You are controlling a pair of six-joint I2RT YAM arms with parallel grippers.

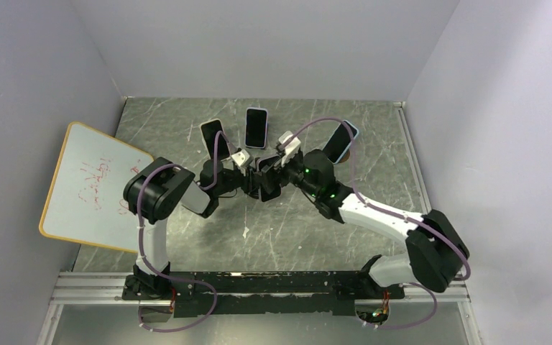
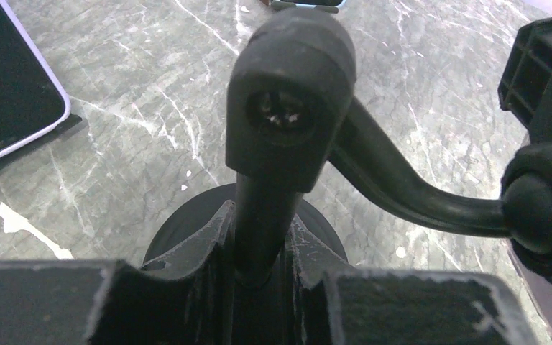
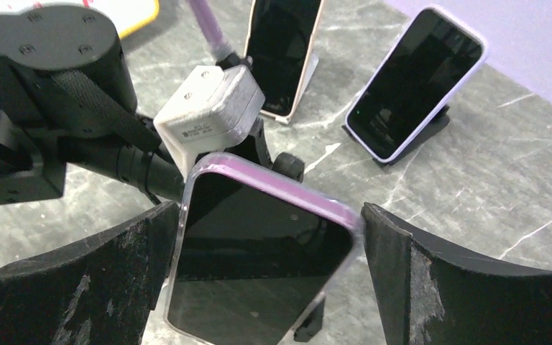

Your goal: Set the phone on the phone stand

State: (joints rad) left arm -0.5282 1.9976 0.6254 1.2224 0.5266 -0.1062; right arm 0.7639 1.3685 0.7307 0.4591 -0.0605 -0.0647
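A phone in a purple case (image 3: 259, 266) sits tilted between the fingers of my right gripper (image 3: 269, 215). The left finger lies along its edge and the right finger meets its top corner. The black phone stand (image 2: 287, 108) has an upright post, a round base and a curved arm ending in a ball joint (image 2: 539, 201). My left gripper (image 2: 262, 219) is shut on the post just above the base. In the top view both grippers, the left (image 1: 248, 183) and the right (image 1: 269, 176), meet at the stand (image 1: 259, 190) mid-table. The stand's cradle is hidden behind the phone.
Three other phones stand on stands at the back: one left (image 1: 214, 136), one middle (image 1: 256, 127), one right (image 1: 343, 141). A whiteboard (image 1: 90, 187) with an orange rim leans at the table's left edge. Walls enclose three sides.
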